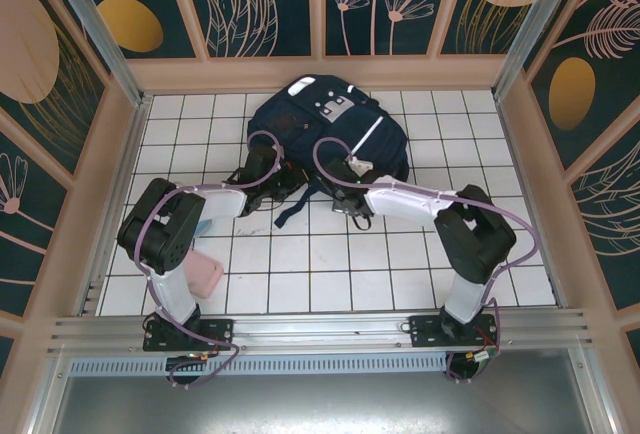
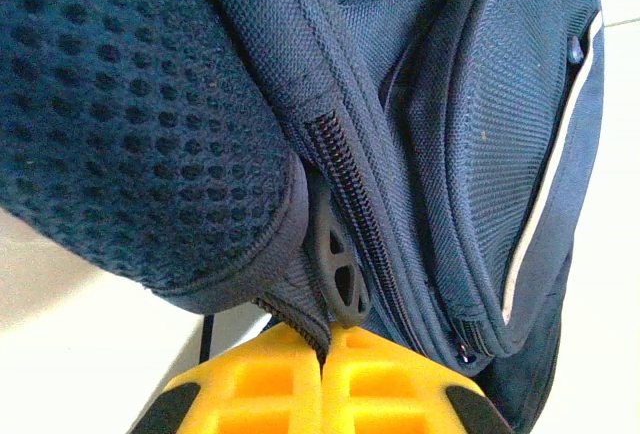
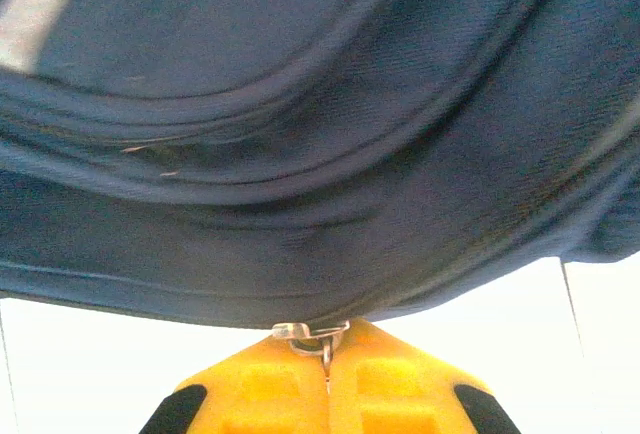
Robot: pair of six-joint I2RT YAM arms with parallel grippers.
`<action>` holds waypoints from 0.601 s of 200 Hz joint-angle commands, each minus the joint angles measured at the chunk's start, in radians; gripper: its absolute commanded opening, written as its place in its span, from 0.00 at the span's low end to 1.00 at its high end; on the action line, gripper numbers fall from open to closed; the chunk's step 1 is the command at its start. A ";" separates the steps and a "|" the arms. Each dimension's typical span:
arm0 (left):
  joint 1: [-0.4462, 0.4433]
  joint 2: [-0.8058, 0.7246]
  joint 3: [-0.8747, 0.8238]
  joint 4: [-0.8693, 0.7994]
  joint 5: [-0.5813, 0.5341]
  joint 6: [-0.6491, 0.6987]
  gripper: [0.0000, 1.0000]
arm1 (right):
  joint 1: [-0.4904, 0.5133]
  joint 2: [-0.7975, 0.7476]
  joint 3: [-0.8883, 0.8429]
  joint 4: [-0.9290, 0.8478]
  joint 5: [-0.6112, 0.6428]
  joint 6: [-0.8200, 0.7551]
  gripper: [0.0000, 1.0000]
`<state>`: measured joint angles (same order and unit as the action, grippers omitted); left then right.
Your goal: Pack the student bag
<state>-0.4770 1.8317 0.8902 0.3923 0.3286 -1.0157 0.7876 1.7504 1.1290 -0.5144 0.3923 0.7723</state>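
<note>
The student bag [image 1: 300,129] is laid flat at the far middle of the tiled bench [image 1: 400,274], its long axis run roughly left-to-right. Print on its grey patches [image 1: 335,109] cannot be read. The left claw [image 2: 325,344] is clamped on a bag seam; the right claw [image 3: 325,354] is pinched on a metal zip pull [image 3: 312,332].

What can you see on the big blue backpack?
The large navy-blue fabric backpack lies on the white tiled table, near the back wall. It looks like woven nylon, with a thin white stripe, grey patches, black straps and a black zip. The left pincer pinches its edge beside the zip; the right pincer pinches a small metal pull.
</note>
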 commanded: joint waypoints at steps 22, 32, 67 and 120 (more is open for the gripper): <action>0.055 -0.030 0.017 -0.007 -0.088 0.046 0.00 | -0.104 -0.104 -0.063 -0.161 0.100 -0.103 0.02; 0.055 -0.027 0.015 -0.010 -0.083 0.046 0.00 | -0.130 -0.110 -0.064 -0.175 0.129 -0.116 0.02; 0.066 -0.026 -0.003 -0.007 -0.091 0.040 0.00 | -0.200 -0.121 -0.058 -0.155 0.132 -0.172 0.01; 0.116 -0.045 0.031 -0.083 -0.151 0.075 0.11 | -0.075 -0.101 0.009 -0.018 -0.219 -0.314 0.00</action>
<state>-0.4385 1.8313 0.8913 0.3641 0.3279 -0.9882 0.6563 1.6623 1.0935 -0.5388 0.3016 0.5411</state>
